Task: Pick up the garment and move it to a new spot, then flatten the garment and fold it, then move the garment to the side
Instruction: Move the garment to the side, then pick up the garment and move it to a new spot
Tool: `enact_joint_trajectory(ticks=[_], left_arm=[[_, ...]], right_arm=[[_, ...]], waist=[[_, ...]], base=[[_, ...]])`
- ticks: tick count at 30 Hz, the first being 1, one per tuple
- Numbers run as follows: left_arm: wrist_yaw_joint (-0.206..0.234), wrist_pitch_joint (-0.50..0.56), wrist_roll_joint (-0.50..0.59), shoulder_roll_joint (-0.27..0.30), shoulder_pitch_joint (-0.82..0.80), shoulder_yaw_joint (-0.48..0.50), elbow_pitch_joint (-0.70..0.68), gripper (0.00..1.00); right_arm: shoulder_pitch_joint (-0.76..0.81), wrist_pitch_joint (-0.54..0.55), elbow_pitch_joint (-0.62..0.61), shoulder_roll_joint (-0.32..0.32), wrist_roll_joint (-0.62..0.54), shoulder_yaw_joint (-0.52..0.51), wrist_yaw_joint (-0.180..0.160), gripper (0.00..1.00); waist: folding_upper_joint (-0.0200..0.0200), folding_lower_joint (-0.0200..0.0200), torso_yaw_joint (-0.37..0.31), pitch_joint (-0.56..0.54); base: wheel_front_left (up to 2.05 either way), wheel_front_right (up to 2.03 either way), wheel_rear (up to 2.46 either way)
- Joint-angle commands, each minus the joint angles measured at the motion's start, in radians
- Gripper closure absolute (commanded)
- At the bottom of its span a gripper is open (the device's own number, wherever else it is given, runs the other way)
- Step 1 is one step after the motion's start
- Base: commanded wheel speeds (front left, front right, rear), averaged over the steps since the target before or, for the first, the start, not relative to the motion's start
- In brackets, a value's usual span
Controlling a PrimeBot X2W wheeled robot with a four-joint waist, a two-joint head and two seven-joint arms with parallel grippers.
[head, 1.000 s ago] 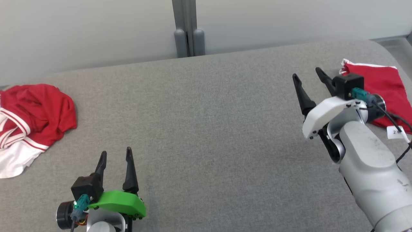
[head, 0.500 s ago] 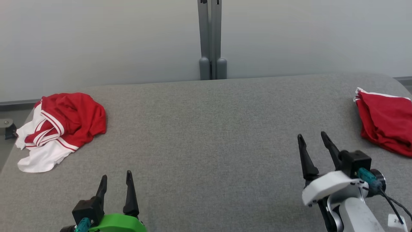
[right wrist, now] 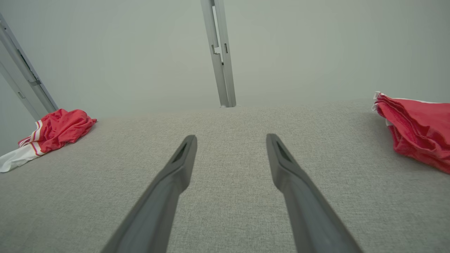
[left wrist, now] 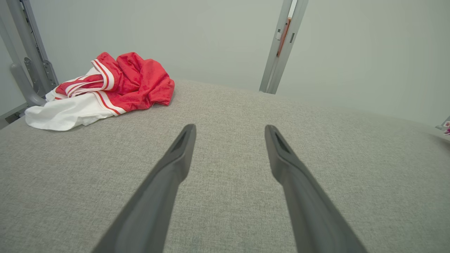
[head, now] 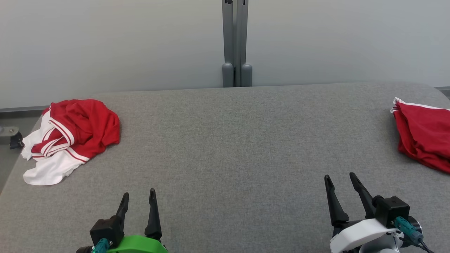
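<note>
Left tool (head: 139, 192), green-shelled, is sitting at the lower left of the head view. Its two dark fingers are pointing up the frame and standing spread apart, gripping nothing. Right tool (head: 340, 175), white-shelled, is sitting at the lower right, its fingers likewise spread and gripping nothing. Both wrist views are bearing this out: each pair of fingers is framing bare grey cloth.

The desk (head: 225, 147) is wearing a grey fabric cover and is taking up the middle of the frame from side to side.

The crumpled garment (head: 75, 130) is lying at the middle left of the frame, close to the desk's left edge. It is red with a white panel and striped trim, heaped in loose folds, and well apart from the left tool. The folded red garment (head: 422, 137) is lying at the middle right, cut off by the frame edge, in flat layers with a thin white edge showing along its top. It is well apart from the right tool.

Beyond the desk's far edge, a grey upright post (head: 236, 42) is standing at the top centre against a pale wall (head: 105, 42).
</note>
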Motion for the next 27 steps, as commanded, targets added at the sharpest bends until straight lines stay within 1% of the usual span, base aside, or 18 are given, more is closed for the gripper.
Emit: enact_joint_trajectory(ticks=[1,27], left_arm=[[0.005,-0.003,-0.008,0.002,0.012,0.000,-0.001,0.00],[0.002,-0.003,-0.014,0.002,0.027,-0.013,-0.003,0.00]], right_arm=[[0.015,-0.003,-0.004,-0.003,0.006,0.003,-0.002,0.00],[0.021,-0.003,0.003,-0.003,-0.013,0.009,-0.002,0.00]], waist=[[0.0000,0.0000,-0.002,0.000],[0.0000,0.0000,0.007,-0.012]], base=[[0.00,0.00,0.00],[0.00,0.00,0.00]])
